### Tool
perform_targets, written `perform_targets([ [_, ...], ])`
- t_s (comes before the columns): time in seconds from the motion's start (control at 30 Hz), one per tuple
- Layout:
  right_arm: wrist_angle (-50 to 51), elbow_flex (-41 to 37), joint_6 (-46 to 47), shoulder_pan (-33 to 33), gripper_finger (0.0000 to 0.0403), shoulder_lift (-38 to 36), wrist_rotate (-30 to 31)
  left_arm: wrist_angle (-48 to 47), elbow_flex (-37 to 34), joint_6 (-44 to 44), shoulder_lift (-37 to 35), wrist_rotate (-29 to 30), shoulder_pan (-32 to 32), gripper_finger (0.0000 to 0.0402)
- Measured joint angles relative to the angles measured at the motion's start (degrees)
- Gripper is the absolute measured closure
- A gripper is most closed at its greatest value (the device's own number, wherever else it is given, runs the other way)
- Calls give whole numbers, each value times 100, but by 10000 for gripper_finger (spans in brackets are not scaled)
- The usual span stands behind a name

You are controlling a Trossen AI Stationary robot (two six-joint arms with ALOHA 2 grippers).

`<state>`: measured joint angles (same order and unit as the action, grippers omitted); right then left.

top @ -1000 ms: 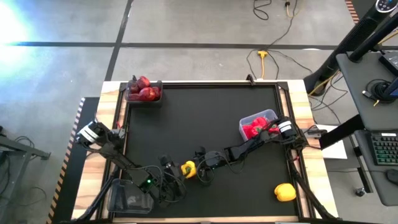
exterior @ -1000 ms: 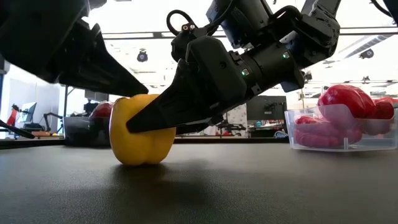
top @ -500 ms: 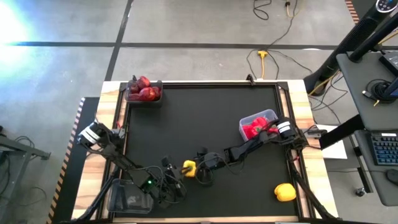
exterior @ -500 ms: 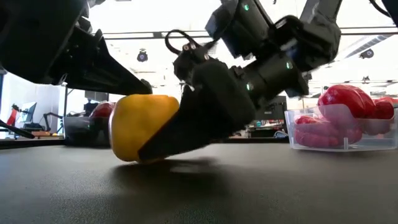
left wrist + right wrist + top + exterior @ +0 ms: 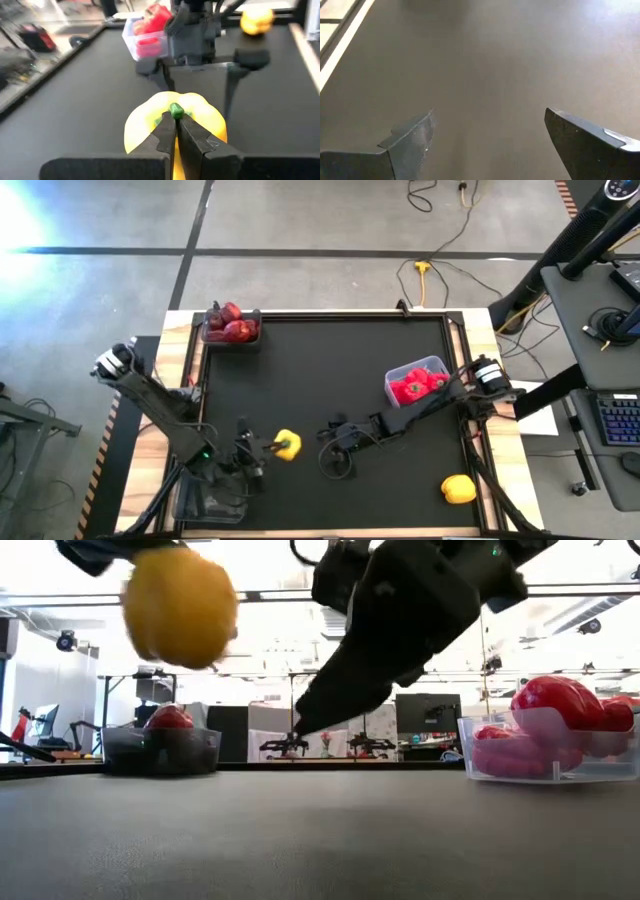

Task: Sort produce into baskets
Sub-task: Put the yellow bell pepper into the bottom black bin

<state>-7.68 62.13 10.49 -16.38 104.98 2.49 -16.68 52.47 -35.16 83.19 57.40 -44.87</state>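
A yellow bell pepper (image 5: 288, 445) hangs above the mat near the table's front, left of the middle, with my left gripper (image 5: 271, 444) shut on it. In the low view the pepper (image 5: 180, 608) floats well clear of the table. My right gripper (image 5: 327, 450) stands open just to the pepper's right with nothing between its fingers; only black mat shows between them in its wrist view (image 5: 487, 135). A second yellow pepper (image 5: 458, 488) sits on the mat at the near right. My left gripper pinches the pepper's green stem (image 5: 175, 109) between the tips of its two fingers. The fingers come at it roughly level from the table's left. The pepper (image 5: 175, 125) hangs at the fingertips, lifted clear of the mat.
A clear basket (image 5: 433, 366) holding red peppers stands at the right. A basket (image 5: 231, 340) of dark red fruit sits at the far left corner. A third tub (image 5: 205, 500) lies at the near left under my left arm. The mat's middle is bare.
My left gripper has shut on the pepper's stem, then lifted the pepper off the mat and carried it a little toward the table's left edge. My right gripper, which was against the pepper, has come away from it and risen.
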Motion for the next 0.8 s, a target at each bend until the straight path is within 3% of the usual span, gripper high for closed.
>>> perform_targets([
  [0.17, -29, -9, -136, -130, 37, 11, 202, -695, 0, -665, -666, -556, -510, 401],
  [0.4, -49, -26, -139, -122, 37, 17, 219, -1355, 33, -2246, -1296, -2153, -1473, 401],
  [0.63, -68, -26, -69, -125, 37, 17, 217, -2347, 33, -4177, -1057, -2235, -2419, 401],
  [0.8, -71, -4, 6, -125, 37, 17, 223, -2367, 33, -4582, -575, -1898, -2673, 401],
])
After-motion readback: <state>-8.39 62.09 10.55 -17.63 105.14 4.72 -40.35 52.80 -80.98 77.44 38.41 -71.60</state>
